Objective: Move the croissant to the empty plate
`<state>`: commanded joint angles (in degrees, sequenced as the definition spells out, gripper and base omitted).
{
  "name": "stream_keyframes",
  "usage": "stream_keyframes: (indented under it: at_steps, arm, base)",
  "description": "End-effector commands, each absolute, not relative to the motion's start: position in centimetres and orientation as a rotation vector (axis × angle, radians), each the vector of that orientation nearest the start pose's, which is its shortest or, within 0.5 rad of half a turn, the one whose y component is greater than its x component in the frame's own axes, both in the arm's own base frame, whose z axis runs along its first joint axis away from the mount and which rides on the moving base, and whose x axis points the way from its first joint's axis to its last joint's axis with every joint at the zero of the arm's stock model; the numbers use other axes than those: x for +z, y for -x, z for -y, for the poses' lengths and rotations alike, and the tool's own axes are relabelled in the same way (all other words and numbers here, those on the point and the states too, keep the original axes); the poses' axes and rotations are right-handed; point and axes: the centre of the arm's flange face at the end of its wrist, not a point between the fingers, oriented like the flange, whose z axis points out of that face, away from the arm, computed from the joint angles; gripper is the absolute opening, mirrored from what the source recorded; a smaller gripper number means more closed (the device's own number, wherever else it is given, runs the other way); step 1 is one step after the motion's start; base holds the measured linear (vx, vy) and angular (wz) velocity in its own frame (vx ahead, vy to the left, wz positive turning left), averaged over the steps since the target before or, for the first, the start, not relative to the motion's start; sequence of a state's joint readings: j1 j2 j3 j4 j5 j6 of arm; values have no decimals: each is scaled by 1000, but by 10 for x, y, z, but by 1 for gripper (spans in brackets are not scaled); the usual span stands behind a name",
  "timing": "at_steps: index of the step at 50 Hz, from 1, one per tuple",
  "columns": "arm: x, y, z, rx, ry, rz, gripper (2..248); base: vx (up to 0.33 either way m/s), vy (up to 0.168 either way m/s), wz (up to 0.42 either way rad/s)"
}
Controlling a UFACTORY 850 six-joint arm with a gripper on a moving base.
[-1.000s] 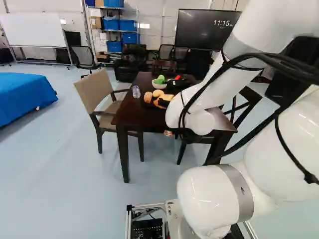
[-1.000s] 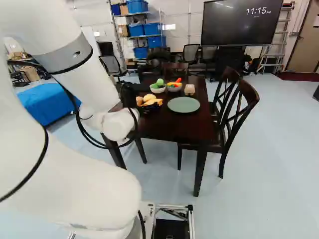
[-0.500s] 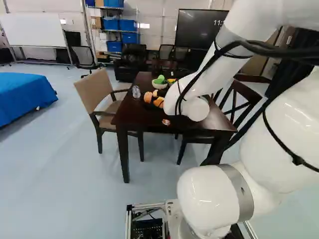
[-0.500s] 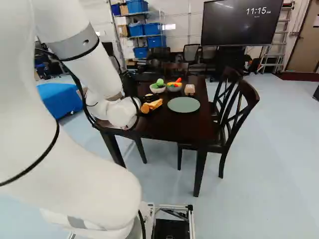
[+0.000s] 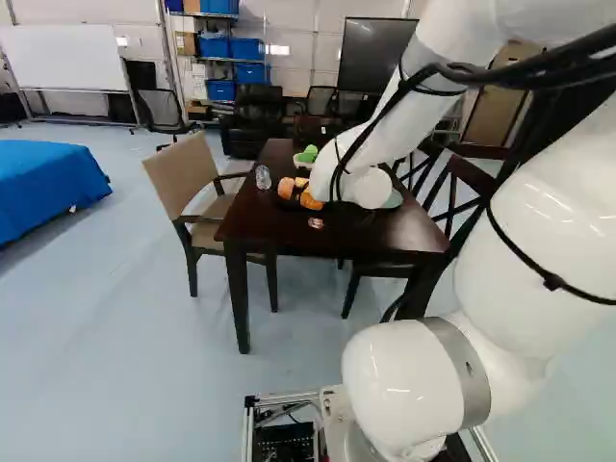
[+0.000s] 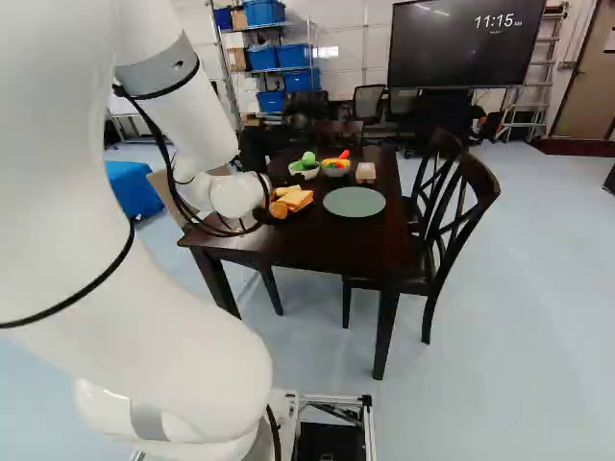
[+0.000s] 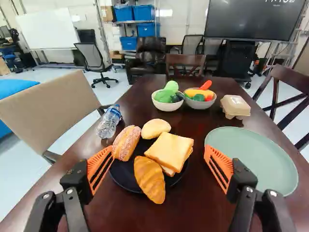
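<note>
the croissant's (image 7: 148,179) long axis slants outward over the black plate's (image 7: 123,177) rim.

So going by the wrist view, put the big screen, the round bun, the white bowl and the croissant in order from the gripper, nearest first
Nearest the gripper first:
1. Croissant, on the black plate's near side.
2. Round bun, far side of that plate.
3. White bowl, beyond the plate.
4. Big screen, beyond the table.
</note>
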<state>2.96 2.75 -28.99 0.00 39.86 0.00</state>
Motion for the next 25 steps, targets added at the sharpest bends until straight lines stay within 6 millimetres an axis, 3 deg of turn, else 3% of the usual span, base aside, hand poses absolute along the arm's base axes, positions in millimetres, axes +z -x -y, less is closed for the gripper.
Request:
stream_keyframes:
  at_steps: [25]
  arm:
    - [452,-451,-25,-1638,2646,72,247]
  base:
    - [0,0,0]
